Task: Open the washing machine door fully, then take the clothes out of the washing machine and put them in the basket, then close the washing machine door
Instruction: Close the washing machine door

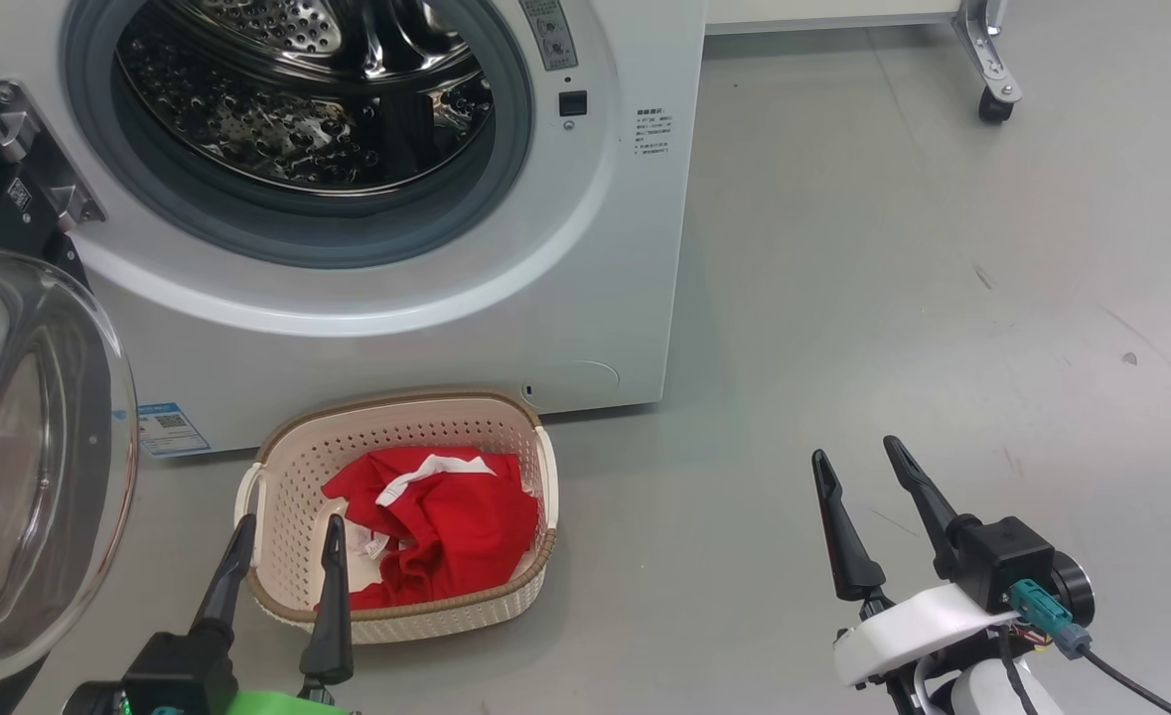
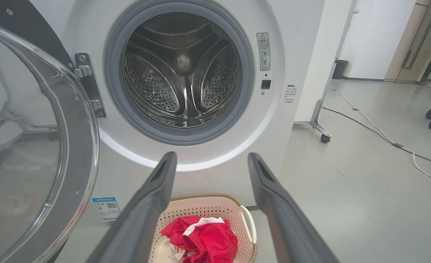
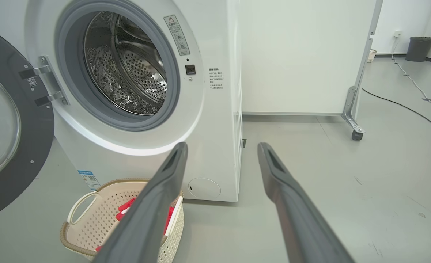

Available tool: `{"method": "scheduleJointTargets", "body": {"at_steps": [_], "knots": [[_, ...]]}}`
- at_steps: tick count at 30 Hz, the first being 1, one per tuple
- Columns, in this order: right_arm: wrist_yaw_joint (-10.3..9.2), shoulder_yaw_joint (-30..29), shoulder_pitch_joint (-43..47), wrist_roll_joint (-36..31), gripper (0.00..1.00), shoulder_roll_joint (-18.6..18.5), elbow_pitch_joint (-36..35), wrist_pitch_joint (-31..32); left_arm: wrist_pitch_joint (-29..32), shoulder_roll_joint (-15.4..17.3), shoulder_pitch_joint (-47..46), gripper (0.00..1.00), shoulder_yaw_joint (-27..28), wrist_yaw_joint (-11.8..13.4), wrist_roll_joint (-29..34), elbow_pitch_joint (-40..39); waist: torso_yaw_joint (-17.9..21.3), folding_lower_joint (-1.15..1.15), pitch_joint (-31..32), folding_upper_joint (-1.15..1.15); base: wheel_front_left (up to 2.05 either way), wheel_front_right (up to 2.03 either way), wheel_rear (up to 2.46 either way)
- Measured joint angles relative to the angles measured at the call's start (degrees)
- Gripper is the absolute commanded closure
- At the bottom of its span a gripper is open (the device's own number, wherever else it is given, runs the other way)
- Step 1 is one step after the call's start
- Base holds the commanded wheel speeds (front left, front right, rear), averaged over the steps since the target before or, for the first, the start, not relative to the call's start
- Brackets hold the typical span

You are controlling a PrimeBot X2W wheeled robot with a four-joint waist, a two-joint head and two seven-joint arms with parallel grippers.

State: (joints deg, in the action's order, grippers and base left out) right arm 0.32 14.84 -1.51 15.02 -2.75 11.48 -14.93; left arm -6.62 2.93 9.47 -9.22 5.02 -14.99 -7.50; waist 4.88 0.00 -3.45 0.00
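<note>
The washing machine is positioned on the grey floor, with its washing machine door swung open on the hinge at the left of the opening. The door's clear glass bowl is seen at the left edge of the head view, and the black rim is seen in the right wrist view. The grey rubber gasket and the perforated steel drum are exposed through the open front. A blue label sticker is fixed low on the front panel, near the door. The cream perforated basket is placed on the floor just in front of the machine, below the opening. The red clothes, with white trim, are contained inside the basket, bunched toward its right half. The left gripper is shown with its 2 fingers spread and nothing grasped; in the head view the fingers overlap the near left corner of the basket, and contact cannot be determined. The right gripper is likewise released, with its 2 fingers apart and nothing between them, above bare floor well to the right of the basket. A castor of a wheeled frame is visible beyond the machine at the right.
</note>
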Motion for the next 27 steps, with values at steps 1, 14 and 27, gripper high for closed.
{"method": "scheduleJointTargets", "body": {"at_steps": [1, 14, 27], "knots": [[0.00, 0.0, 0.0, 0.0, 0.00, 0.0, 0.0, 0.0, 0.0, 0.0, 0.0, 0.00, 0.0, 0.0, 0.0, -0.1, 0.0, 0.00, 0.0, 0.00, 0.00, 0.00, 0.00], [-0.05, -0.7, 0.0, 0.0, 0.00, -0.1, -0.1, 0.0, 0.5, 0.0, 0.0, 0.00, -0.8, 0.0, 0.3, -0.5, -1.6, 0.00, -0.6, 0.00, 0.00, 0.00, 0.00], [-0.03, -1.5, 0.0, -0.5, 0.00, -1.1, -0.8, 0.0, -0.1, 0.0, -0.1, 0.00, -0.1, 0.4, 0.3, -0.4, -7.2, 0.00, -1.0, 0.00, 0.00, 0.00, 0.00]]}}
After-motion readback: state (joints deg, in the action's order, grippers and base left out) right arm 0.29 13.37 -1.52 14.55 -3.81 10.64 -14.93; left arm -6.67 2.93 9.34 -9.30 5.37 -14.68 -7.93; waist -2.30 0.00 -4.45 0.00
